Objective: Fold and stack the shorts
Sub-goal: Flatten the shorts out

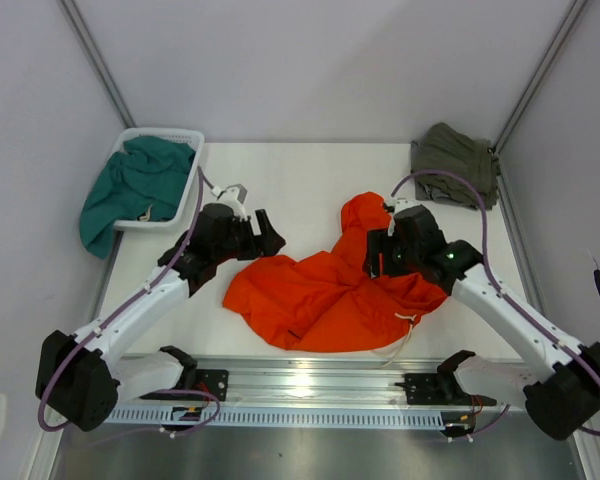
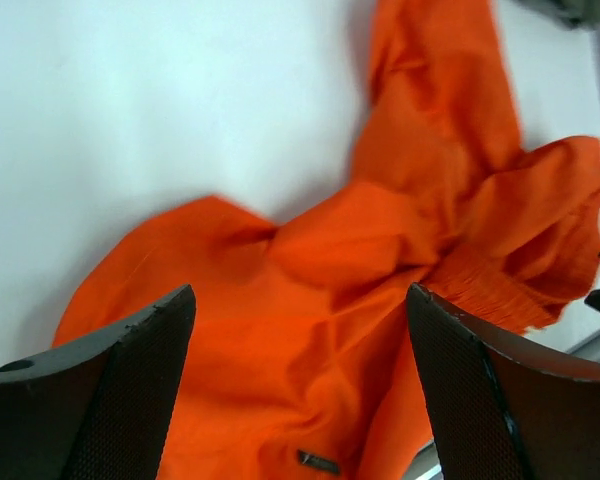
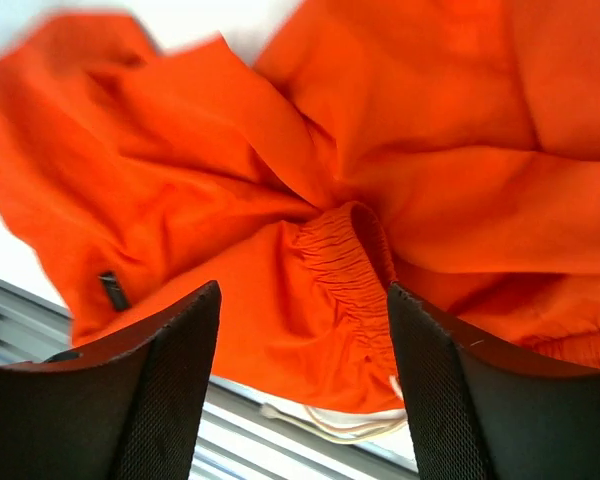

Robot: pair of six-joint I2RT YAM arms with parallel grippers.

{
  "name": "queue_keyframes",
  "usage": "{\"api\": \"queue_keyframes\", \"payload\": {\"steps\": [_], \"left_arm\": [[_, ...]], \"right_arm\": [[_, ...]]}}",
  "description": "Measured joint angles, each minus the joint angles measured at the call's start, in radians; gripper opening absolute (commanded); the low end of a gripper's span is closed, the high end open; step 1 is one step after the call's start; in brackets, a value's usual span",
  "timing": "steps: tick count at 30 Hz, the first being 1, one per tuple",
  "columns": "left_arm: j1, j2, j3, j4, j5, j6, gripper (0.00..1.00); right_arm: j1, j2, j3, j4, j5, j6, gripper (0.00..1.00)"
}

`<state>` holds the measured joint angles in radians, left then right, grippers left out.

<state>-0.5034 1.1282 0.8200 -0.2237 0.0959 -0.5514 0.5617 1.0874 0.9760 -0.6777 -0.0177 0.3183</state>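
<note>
Orange shorts [image 1: 330,290] lie crumpled in the middle of the white table. My left gripper [image 1: 272,240] hovers by their upper left edge, jaws wide apart and empty. In the left wrist view this gripper [image 2: 300,370] frames bunched orange fabric [image 2: 310,260] and a small dark tag [image 2: 318,462]. My right gripper [image 1: 377,258] stands open over the right part of the shorts. Its wrist view shows the gripper [image 3: 305,385] above the gathered waistband [image 3: 342,262], with the white drawstring [image 3: 350,427] and nothing pinched. A teal garment [image 1: 130,190] and an olive-green garment [image 1: 455,163] lie farther back.
The teal garment hangs out of a white basket [image 1: 196,140] at the back left. The olive-green one lies folded at the back right corner. A metal rail [image 1: 310,382] runs along the near table edge, with the drawstring hanging toward it. Grey walls close in both sides.
</note>
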Motion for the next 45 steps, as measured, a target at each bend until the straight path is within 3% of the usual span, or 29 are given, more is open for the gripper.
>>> {"api": "queue_keyframes", "payload": {"steps": [5,10,13,14,19,21,24,25,28,32,37,45], "left_arm": [[0.024,-0.058,-0.066,-0.095,-0.026,-0.026,0.89],[0.024,-0.137,-0.071,-0.157,-0.078,-0.027,0.93],[0.024,-0.167,-0.071,-0.187,-0.113,-0.027,0.95],[0.024,-0.169,-0.071,-0.195,-0.119,-0.027,0.99],[0.026,-0.168,-0.073,-0.235,-0.131,-0.036,0.99],[0.026,-0.168,-0.079,-0.238,-0.130,-0.036,0.99],[0.026,-0.168,-0.093,-0.249,-0.129,-0.037,0.99],[0.026,-0.168,-0.101,-0.250,-0.127,-0.037,0.99],[0.026,-0.168,-0.128,-0.252,-0.119,-0.048,0.99],[0.026,-0.169,-0.166,-0.250,-0.108,-0.060,0.98],[0.026,-0.161,-0.188,-0.257,-0.091,-0.073,0.89],[0.026,-0.180,-0.242,-0.275,-0.099,-0.103,0.87]], "right_arm": [[0.000,0.126,-0.040,0.032,-0.033,-0.017,0.62],[0.009,0.190,-0.049,0.074,-0.056,-0.016,0.71],[0.018,0.226,-0.065,0.106,-0.056,-0.015,0.71],[0.019,0.239,-0.072,0.115,-0.055,-0.014,0.71],[0.020,0.309,-0.102,0.151,-0.056,-0.005,0.68],[0.020,0.320,-0.111,0.159,-0.055,-0.004,0.62],[0.021,0.328,-0.122,0.175,-0.056,0.001,0.38],[0.021,0.328,-0.127,0.180,-0.055,0.000,0.24],[0.024,0.327,-0.138,0.190,-0.054,0.005,0.02],[0.041,0.289,-0.146,0.185,-0.041,0.021,0.00],[0.081,0.124,-0.166,0.174,0.008,0.030,0.00],[0.118,-0.044,-0.229,0.170,0.065,0.056,0.00]]}}
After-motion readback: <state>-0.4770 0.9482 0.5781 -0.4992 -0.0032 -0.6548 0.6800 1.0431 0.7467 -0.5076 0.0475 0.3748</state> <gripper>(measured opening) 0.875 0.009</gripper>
